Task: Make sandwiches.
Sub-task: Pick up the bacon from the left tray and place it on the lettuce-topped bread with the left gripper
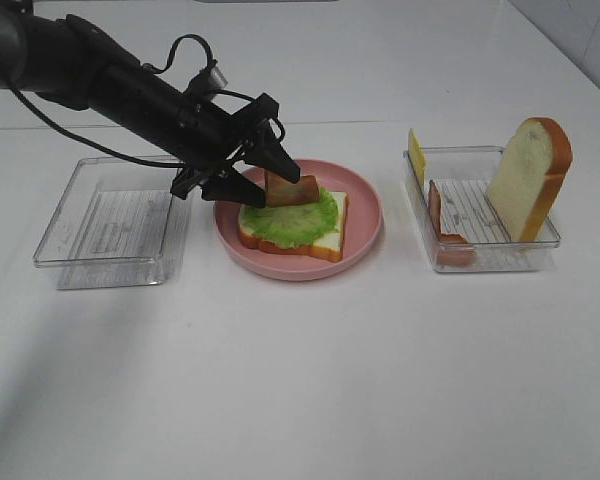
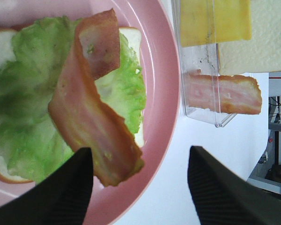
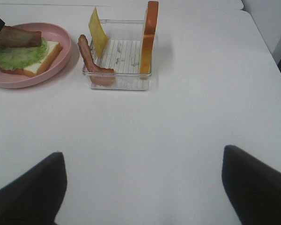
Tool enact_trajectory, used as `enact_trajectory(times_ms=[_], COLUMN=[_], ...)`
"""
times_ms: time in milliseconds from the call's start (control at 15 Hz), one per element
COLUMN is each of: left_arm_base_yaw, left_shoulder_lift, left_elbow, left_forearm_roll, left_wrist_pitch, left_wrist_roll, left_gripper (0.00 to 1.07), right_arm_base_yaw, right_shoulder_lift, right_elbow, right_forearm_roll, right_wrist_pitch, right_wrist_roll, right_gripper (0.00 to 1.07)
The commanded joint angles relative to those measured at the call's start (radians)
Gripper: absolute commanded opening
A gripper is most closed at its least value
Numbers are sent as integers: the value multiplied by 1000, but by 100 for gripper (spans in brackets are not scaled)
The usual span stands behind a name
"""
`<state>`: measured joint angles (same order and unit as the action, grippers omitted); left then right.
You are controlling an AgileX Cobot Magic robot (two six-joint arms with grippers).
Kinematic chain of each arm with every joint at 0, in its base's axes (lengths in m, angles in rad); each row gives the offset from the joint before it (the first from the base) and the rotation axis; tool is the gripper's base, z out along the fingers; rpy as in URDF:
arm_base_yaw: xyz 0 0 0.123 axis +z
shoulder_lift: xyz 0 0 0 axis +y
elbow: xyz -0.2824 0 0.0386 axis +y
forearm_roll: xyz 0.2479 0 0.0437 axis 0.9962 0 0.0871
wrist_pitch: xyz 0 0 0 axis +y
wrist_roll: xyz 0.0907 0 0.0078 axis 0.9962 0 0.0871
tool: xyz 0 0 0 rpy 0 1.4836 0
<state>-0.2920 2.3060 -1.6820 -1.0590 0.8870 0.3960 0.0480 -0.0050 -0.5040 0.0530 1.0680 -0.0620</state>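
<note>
From the high camera, your left gripper (image 1: 278,186) hangs over the pink plate (image 1: 368,215). Its jaws are parted around a bacon strip (image 1: 292,190) lying on the lettuce (image 1: 300,218) and lower bread slice (image 1: 325,245) of the half-built sandwich (image 1: 280,232). I judge you're at the bacon-laying step. The second bacon strip (image 1: 438,212), cheese square (image 1: 416,155) and top bread slice (image 1: 528,178) stand in the right tray (image 1: 480,262). The left tray (image 1: 110,225) sits beside the plate. The white table (image 1: 300,380) is plain, with more white table behind a seam.

In the left wrist view, the fingers (image 2: 65,192) stand partway apart and grip nothing. The strip's curled end sits close by one finger, possibly touching; I can't tell. Your next move calls for lifting clear without dragging it.

In the right wrist view, your right gripper (image 3: 143,157) is wide open and holds nothing, above the table and well apart from the right tray. It looks best placed to fetch the next piece.
</note>
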Motion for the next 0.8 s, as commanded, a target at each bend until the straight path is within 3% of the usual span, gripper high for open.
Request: enact_trajectory(times_ms=[67,400,533,800], left_arm_base_yaw=[9,23,23,23], left_shoulder_lift=[-10,-57,-63,-102], left_elbow=[-3,-37,-102,-230], left_forearm_roll=[-11,53,148,289], left_wrist_pitch=[3,-28,-3,22], left_wrist_roll=[-26,-90,-158,-219], left_gripper=[58,61,61,61], right_arm_base_yaw=[-7,-7,-7,-7], right_shoulder_lift=[-14,-14,-14,-14], right_elbow=[1,1,1,1], right_forearm_roll=[0,0,0,0], right_wrist_pitch=[-9,-9,-9,-9], right_wrist_roll=[-13,-13,-13,-13], right_gripper=[85,85,85,85])
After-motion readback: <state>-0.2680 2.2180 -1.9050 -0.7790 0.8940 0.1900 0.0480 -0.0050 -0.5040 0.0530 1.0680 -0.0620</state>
